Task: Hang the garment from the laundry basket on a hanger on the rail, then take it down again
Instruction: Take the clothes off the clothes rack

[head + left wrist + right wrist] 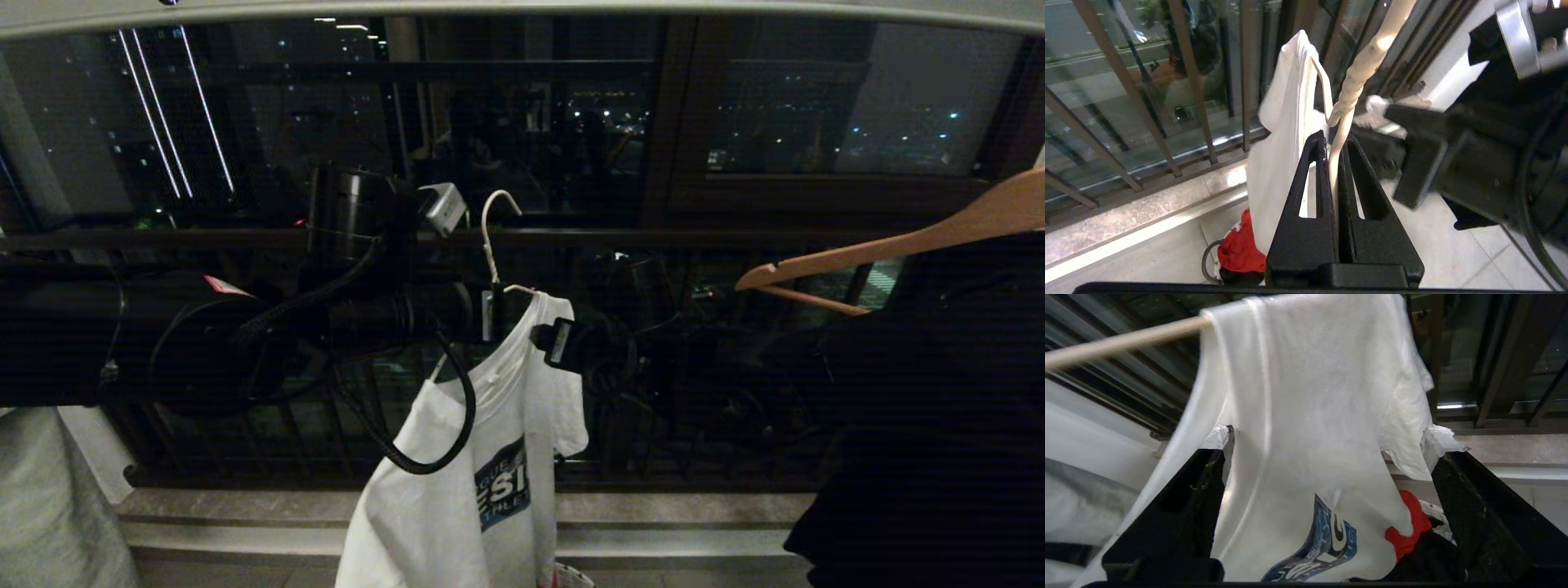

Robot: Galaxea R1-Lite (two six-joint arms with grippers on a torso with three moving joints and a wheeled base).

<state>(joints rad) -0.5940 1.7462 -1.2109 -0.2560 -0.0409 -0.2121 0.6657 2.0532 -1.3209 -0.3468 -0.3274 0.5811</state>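
We pinch the white wire hanger [1345,98] in our left fingers [1310,179] to steady it, while our right fingers [1457,486] spread wide, empty, around the white T-shirt [1306,437].

White garment [457,490], blue logo [503,483]

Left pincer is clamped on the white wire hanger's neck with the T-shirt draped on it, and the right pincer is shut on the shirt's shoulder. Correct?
Not quite. The right pincer is open: in the right wrist view its fingers stand wide apart either side of the T-shirt. The rest holds: the left pincer is clamped on the hanger neck.
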